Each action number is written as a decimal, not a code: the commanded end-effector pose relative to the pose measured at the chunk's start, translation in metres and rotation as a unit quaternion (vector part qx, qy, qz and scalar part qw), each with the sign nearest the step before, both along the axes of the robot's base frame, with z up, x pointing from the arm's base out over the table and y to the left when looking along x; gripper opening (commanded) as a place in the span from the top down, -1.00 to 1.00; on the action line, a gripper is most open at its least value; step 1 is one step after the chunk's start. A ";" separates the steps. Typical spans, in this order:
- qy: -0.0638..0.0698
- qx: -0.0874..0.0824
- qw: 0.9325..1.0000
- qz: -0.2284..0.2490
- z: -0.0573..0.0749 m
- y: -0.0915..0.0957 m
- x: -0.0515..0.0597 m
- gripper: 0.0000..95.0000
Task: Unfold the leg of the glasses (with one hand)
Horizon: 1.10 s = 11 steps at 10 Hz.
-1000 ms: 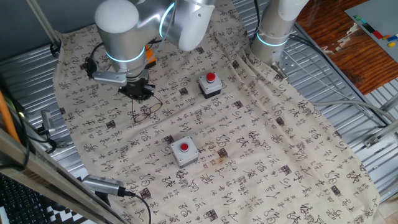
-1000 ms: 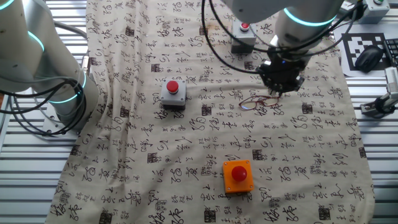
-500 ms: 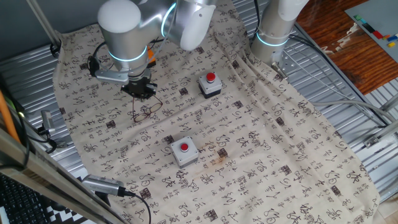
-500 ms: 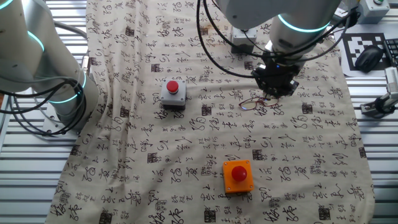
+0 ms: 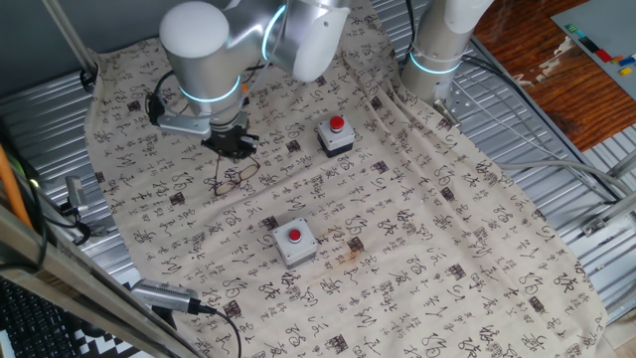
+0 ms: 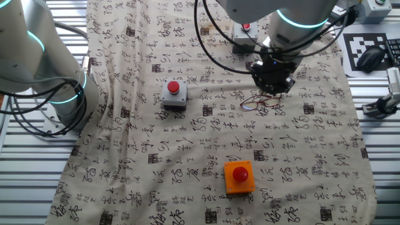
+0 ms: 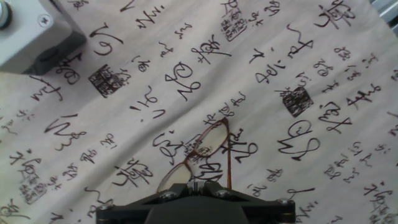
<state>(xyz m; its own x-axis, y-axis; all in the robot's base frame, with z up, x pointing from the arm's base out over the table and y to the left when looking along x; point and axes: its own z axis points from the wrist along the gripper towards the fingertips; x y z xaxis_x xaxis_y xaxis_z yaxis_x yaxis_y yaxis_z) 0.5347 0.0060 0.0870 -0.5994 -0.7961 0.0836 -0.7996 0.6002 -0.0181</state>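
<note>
The hand (image 6: 273,87) hangs low over the glasses (image 6: 259,101), which lie on the cloth at its seven o'clock. Its fingers are closed and not gripping anything.

Reddish-brown glasses (image 7: 200,154) lie on a beige cloth (image 7: 323,56) printed with black characters.

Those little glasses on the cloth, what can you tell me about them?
The glasses are thin, reddish-brown wire frames with clear lenses, so the cloth's black print shows through them. They lie on the patterned cloth, directly under the gripper. In the hand view one thin leg runs down from the upper lens toward the gripper; how far it is unfolded is hard to tell. Whether the fingers touch the frame cannot be made out.
</note>
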 end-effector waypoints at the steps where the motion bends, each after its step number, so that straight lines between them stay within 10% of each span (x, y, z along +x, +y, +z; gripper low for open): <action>1: 0.002 0.000 1.000 -0.002 0.000 0.000 -0.003 1.00; 11: -0.001 -0.012 1.000 0.000 0.007 0.004 -0.007 1.00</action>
<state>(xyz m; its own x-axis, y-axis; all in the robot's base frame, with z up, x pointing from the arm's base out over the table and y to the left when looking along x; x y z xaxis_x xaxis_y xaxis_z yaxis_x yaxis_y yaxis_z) 0.5292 0.0110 0.0935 -0.5995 -0.7944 0.0976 -0.7999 0.5987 -0.0406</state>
